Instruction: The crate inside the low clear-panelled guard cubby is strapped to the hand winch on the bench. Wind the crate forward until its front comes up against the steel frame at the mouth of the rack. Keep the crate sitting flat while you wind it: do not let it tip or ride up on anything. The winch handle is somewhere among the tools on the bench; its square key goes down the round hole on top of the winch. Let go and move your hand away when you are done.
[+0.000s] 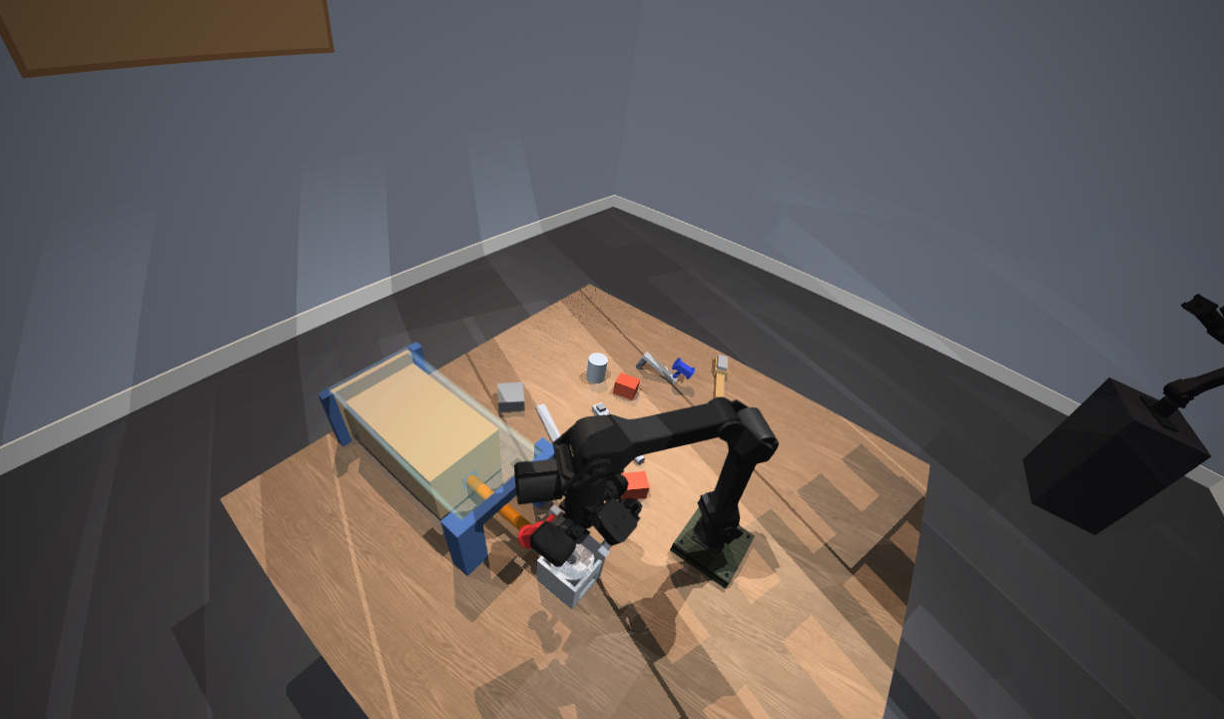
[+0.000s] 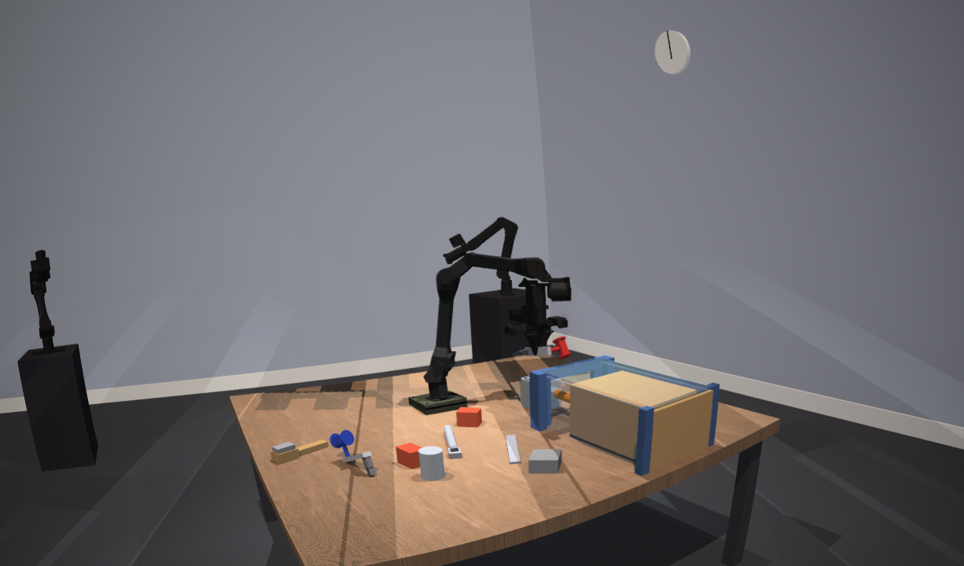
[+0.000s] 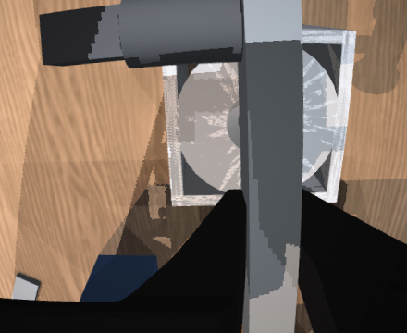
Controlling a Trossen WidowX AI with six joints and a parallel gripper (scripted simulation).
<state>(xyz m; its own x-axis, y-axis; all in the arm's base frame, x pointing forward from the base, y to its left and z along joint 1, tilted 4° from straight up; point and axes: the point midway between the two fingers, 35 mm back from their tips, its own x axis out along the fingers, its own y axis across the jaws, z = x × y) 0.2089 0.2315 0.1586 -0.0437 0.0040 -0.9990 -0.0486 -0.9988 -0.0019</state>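
Observation:
My gripper point(image 1: 584, 539) point(image 2: 535, 349) point(image 3: 262, 203) is shut on the grey crank arm of the red-knobbed handle point(image 3: 273, 116) and holds it above the winch point(image 1: 562, 582) point(image 2: 525, 394) point(image 3: 347, 74). The handle's red knob point(image 1: 527, 535) point(image 2: 561, 347) is on the rack side. Its square key point(image 3: 67, 37) points sideways in the wrist view, left of the winch. The arm partly hides the winch's round hole. The tan crate point(image 1: 419, 412) point(image 2: 601, 418) sits flat in the clear-panelled cubby, its front short of the blue frame point(image 1: 466, 543) point(image 2: 539, 402). An orange strap point(image 1: 511, 514) point(image 2: 562, 396) joins it to the winch.
Red blocks point(image 1: 626, 385) point(image 1: 636, 485) point(image 2: 469, 417), a grey cylinder point(image 1: 596, 368) point(image 2: 431, 464), a grey block point(image 1: 510, 397) point(image 2: 544, 461), a flat bar point(image 1: 546, 419) point(image 2: 513, 449), a blue-knobbed handle point(image 1: 683, 367) point(image 2: 341, 440) and a hammer point(image 1: 720, 379) point(image 2: 312, 447) lie away from the winch.

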